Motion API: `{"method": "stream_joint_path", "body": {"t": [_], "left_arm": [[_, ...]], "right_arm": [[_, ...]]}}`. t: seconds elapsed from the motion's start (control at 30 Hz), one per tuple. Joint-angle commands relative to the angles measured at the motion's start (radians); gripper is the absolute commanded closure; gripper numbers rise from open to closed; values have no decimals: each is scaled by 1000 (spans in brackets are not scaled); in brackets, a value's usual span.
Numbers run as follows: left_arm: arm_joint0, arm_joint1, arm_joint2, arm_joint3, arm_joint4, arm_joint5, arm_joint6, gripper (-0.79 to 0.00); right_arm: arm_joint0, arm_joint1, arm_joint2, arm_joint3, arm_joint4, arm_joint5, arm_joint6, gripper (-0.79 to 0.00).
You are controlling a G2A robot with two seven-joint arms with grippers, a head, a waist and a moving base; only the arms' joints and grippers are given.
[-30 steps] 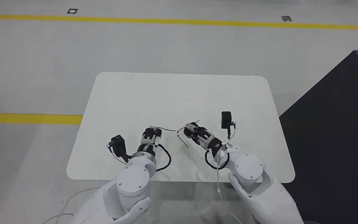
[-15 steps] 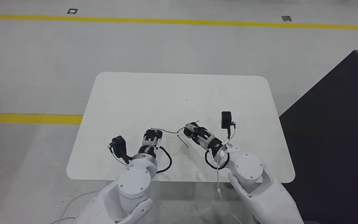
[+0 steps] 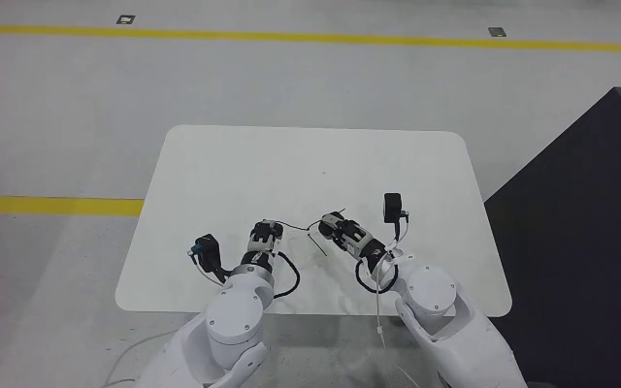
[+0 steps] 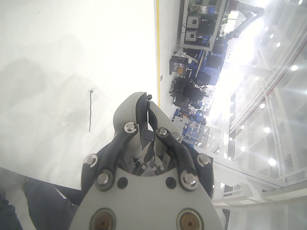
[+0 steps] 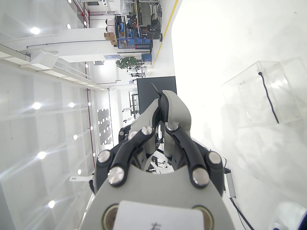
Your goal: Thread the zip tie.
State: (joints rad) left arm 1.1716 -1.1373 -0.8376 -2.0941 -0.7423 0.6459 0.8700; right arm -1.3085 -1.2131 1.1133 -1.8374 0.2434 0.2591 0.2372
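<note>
A thin black zip tie [image 3: 291, 227] stretches between my two grippers over about the middle of the table. My left gripper [image 3: 268, 229] is shut, and a small black piece of the tie [image 4: 150, 96] shows at its fingertips [image 4: 141, 101]. My right gripper [image 3: 327, 225] is also shut. A pointed black strip end [image 5: 155, 88] sticks out past its fingertips [image 5: 172, 101]. The two grippers face each other a short way apart.
A clear plastic box [image 5: 251, 101] sits on the white table [image 3: 291, 165] between the grippers and toward my side, with a second black zip tie [image 5: 269, 96] on it, also seen as the spare tie [image 3: 317, 244]. A dark panel [image 3: 572, 194] stands off the table's right side.
The left arm has shifted very slightly. Both grippers stay shut and the tie holds about the same place.
</note>
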Motion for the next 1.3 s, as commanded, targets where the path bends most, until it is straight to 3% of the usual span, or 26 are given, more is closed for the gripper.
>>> {"method": "stream_joint_path", "body": {"t": [0.0, 1.27], "left_arm": [[4, -4, -4, 0, 5, 5, -4, 0], [79, -84, -83, 3, 139, 60, -97, 0]], "right_arm": [[0, 0, 0, 0, 0, 0, 0, 0], [0, 0, 0, 0, 0, 0, 0, 0]]}}
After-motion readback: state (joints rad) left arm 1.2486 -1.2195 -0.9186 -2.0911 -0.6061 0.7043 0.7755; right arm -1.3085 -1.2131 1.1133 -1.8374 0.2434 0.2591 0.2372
